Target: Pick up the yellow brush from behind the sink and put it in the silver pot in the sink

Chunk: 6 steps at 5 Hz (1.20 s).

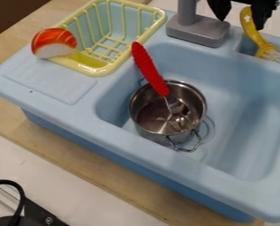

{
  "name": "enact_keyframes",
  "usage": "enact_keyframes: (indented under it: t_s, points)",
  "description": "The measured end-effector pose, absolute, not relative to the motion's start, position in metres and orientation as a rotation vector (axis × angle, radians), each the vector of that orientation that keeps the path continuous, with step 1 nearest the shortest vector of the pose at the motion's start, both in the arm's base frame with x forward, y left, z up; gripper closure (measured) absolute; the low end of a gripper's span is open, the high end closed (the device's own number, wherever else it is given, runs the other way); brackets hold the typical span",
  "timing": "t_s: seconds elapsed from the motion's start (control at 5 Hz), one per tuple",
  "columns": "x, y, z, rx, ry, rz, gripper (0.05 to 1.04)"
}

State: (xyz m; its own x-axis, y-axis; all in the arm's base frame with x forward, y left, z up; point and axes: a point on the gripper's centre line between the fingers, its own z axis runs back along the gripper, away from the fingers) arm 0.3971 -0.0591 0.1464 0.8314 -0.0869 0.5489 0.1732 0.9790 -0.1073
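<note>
"Yellow with white bristles, the plastic brush leans where?"

"In the small compartment, right of the grey faucet."

"And the black gripper?"

"Also right of the faucet, jaws wide apart, gripping nothing; one is right by the brush's handle."

"What's left of the faucet?"

"A pale-yellow plastic rack, with an orange-and-white toy piece on its edge."

"In front of it?"

"A shiny metal pot in the light-blue plastic sink, holding a red-handled metal utensil."
</note>
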Motion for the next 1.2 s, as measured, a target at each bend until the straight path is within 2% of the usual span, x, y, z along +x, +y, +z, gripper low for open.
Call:
enact_keyframes:
  t_s: [0.2, 0.4, 0.6, 0.8, 1.0, 1.2]
  points:
    - [0.402, -0.063, 0.140, -0.170, -0.577, -0.162, 0.089]
    - [0.405, -0.067, 0.135, -0.202, -0.572, -0.189, 0.144]
    - [0.408, -0.068, 0.129, -0.222, -0.561, -0.193, 0.383]
    - [0.407, -0.064, 0.128, -0.240, -0.559, -0.172, 0.694]
    - [0.404, -0.064, 0.128, -0.250, -0.563, -0.157, 0.893]
    - [0.400, -0.063, 0.130, -0.242, -0.563, -0.149, 0.984]
